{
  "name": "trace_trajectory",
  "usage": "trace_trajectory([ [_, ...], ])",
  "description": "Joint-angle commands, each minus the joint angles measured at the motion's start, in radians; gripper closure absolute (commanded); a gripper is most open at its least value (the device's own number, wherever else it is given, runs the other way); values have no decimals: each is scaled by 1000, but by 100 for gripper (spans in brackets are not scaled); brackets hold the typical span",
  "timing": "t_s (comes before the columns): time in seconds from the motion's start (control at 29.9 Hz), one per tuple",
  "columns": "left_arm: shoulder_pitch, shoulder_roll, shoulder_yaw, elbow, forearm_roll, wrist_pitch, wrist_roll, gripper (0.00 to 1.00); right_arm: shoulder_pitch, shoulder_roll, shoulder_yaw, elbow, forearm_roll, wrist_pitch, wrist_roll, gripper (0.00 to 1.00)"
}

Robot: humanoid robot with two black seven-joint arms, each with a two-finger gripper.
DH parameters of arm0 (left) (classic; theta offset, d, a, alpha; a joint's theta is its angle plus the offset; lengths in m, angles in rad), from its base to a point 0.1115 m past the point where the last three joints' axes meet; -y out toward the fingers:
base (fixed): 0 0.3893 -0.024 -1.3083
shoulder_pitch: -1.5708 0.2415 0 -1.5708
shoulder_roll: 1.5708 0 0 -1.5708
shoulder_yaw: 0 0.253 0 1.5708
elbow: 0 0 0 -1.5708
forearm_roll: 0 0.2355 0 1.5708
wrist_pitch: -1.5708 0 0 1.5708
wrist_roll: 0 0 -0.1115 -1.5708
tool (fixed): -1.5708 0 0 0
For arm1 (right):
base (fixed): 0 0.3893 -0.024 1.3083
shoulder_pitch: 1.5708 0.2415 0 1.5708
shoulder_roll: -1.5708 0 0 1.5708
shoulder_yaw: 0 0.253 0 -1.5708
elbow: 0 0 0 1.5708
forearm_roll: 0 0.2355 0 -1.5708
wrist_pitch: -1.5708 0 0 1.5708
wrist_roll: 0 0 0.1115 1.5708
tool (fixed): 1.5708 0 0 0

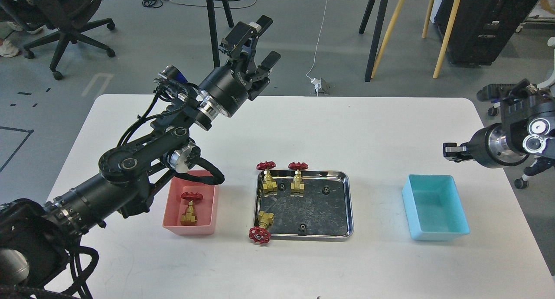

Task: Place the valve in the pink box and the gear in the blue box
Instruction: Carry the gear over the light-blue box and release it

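One brass valve (189, 210) with a red handwheel lies in the pink box (208, 212) at the left. Three more valves rest on the steel tray (349, 203): two at its back left edge (266, 178) (298, 177) and one at its front left corner (261, 227). Three tiny black gears lie in the tray (282, 186) (325, 189) (302, 226). The blue box (438, 235) at the right looks empty. My left gripper (259, 44) is open and empty, raised high over the table's back left. My right gripper (448, 151) hovers at the right edge, behind the blue box; its fingers are too small to tell apart.
The white table (347, 130) bears the three containers in a row across the middle. Beyond its far edge stand tripod legs (212, 26), wooden legs (390, 26) and an office chair (60, 17) on the floor.
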Motion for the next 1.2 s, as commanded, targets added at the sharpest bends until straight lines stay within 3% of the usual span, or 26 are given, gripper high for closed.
trace_trajectory([
  [0.0, 0, -7, 0, 3, 0, 0, 0, 4, -28, -3, 3, 43, -5, 0, -1, 80],
  [0.27, 0, -7, 0, 3, -1, 0, 0, 4, -53, -1, 7, 56, -8, 0, -4, 75],
  [0.4, 0, -7, 0, 3, 0, 0, 0, 4, -64, -3, 12, 56, -9, -2, -6, 65],
  [0.57, 0, -7, 0, 3, 0, 0, 0, 4, -82, -1, 15, 56, -8, -9, -4, 36],
  [0.6, 0, -7, 0, 3, -1, 0, 0, 4, -85, -3, 15, 56, -8, -11, -4, 16],
  [0.63, 0, -7, 0, 3, 0, 0, 0, 4, -91, -3, 17, 57, -8, -12, -4, 6],
  [0.9, 0, -7, 0, 3, -1, 0, 0, 4, -97, -20, 73, 53, -5, -12, -4, 4],
  [1.04, -2, -7, 0, 5, 0, 0, 0, 4, -99, -105, 138, 39, -8, -12, -3, 4],
  [1.17, -5, -10, 2, 5, 2, -2, 0, 4, -97, -263, 246, -30, -3, -12, 0, 4],
])
